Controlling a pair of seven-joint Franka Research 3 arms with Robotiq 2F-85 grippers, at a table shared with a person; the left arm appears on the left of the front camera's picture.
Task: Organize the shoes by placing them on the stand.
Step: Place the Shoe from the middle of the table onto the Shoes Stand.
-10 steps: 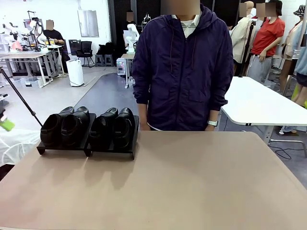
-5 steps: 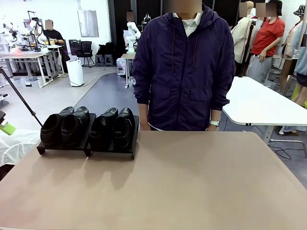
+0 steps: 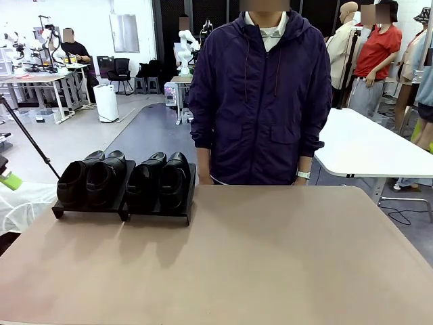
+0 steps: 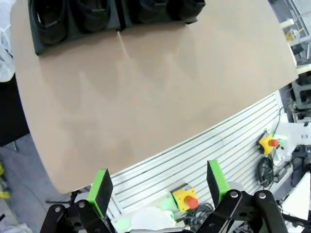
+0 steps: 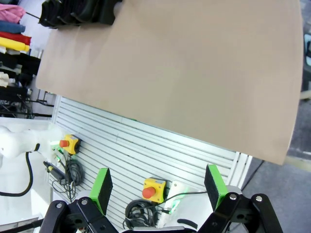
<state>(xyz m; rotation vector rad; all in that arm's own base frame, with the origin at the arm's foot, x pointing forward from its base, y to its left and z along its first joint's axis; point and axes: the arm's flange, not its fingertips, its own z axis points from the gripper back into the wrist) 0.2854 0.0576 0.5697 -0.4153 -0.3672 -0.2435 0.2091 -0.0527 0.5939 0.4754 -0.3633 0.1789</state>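
Beige tabletop [image 3: 270, 257] mostly bare, shoes [image 3: 125, 179] on stand [image 3: 155, 215] far-left edge, both end effectors [image 4: 158, 187] [image 5: 158, 187] spread wide, gripping nothing

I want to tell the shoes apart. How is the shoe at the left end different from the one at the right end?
The left end shoe sits on the left platform, nearest the table's edge; the right end shoe sits on the right platform, nearest the person. The left one is partly hidden by its neighbour; the right one shows its whole side. Both are black, shiny, and point the same way.
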